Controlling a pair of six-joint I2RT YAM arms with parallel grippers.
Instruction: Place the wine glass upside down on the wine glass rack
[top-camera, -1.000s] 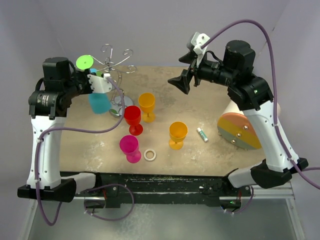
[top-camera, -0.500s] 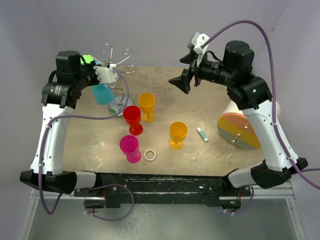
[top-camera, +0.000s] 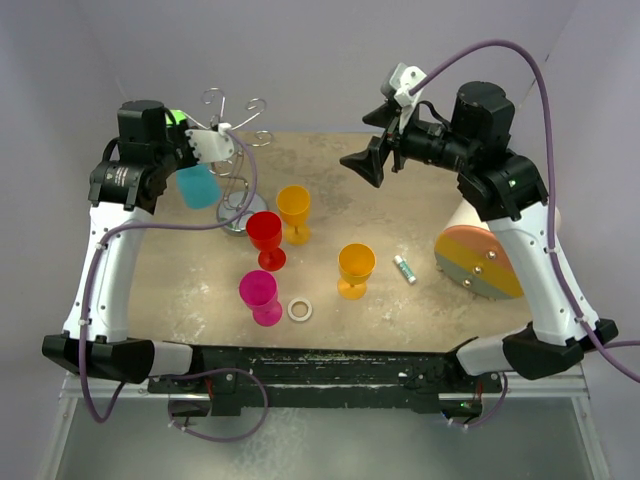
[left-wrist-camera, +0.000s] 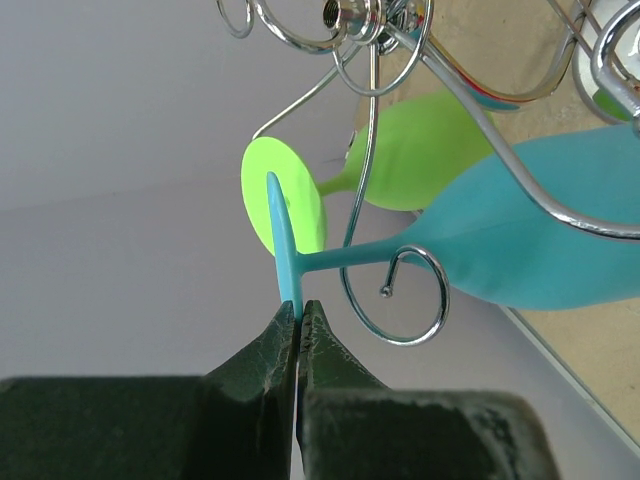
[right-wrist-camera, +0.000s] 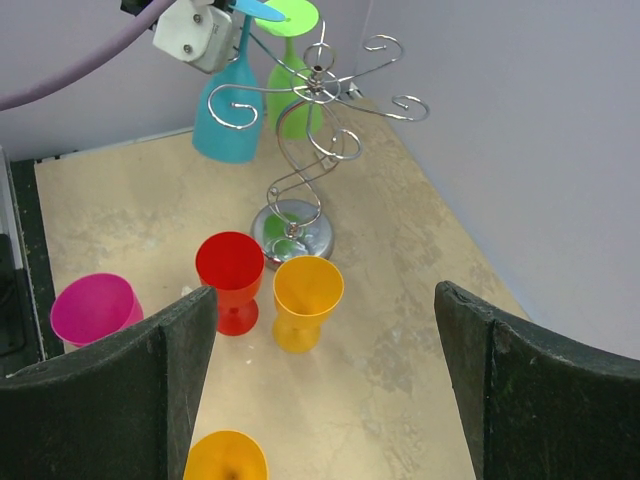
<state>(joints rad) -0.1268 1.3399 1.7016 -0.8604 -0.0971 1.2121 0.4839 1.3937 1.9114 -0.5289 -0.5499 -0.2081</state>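
At upper left of the top view, the left gripper (left-wrist-camera: 298, 312) pinched the inverted wine glass (top-camera: 198, 186) by its foot at the wine glass rack (right-wrist-camera: 294, 232) hooks — hanging step, apparently; its stem likely needed seating before release.

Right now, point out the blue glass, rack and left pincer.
blue glass (left-wrist-camera: 540, 255), left wrist view, on its bowl.
rack (right-wrist-camera: 298, 240), right wrist view, on its round base.
left pincer (left-wrist-camera: 299, 310), left wrist view, between its fingertips.

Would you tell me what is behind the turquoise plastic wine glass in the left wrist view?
A lime-green plastic wine glass; the turquoise glass hides part of its bowl.
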